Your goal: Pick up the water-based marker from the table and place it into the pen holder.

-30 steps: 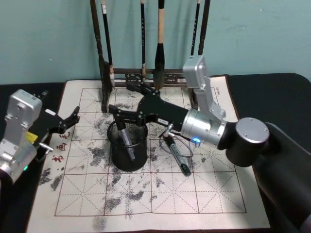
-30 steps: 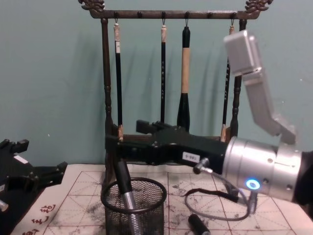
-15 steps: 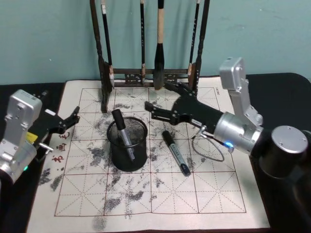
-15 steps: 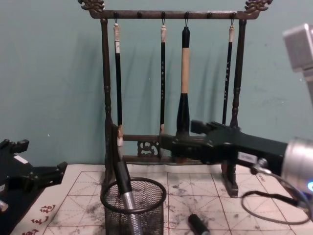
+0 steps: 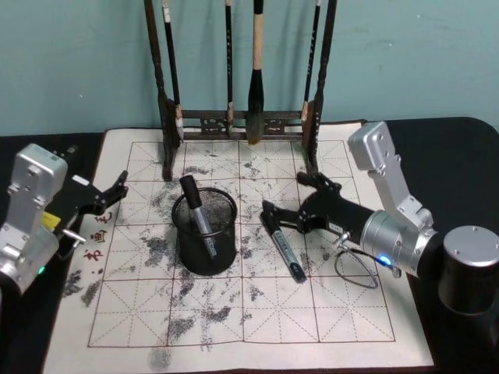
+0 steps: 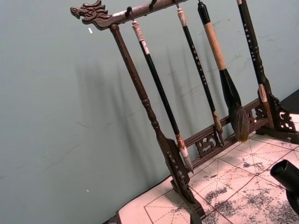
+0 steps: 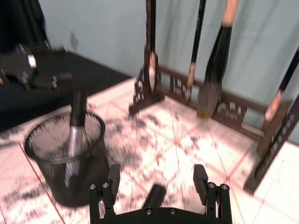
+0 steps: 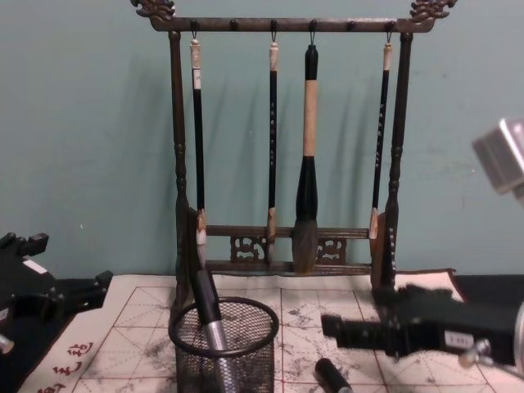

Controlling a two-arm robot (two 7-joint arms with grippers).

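Head view: the marker (image 5: 195, 214) leans inside the pen holder (image 5: 204, 234) on the inky mat (image 5: 234, 312). The right gripper (image 5: 290, 195) is near it, fingers apart and empty, above a second marker (image 5: 282, 251). The left gripper (image 5: 111, 193) waits at the mat's left edge, fingers apart. The red writing (image 5: 97, 234) there is too small to read.

Chest view: the marker's top pokes above the holder's rim.
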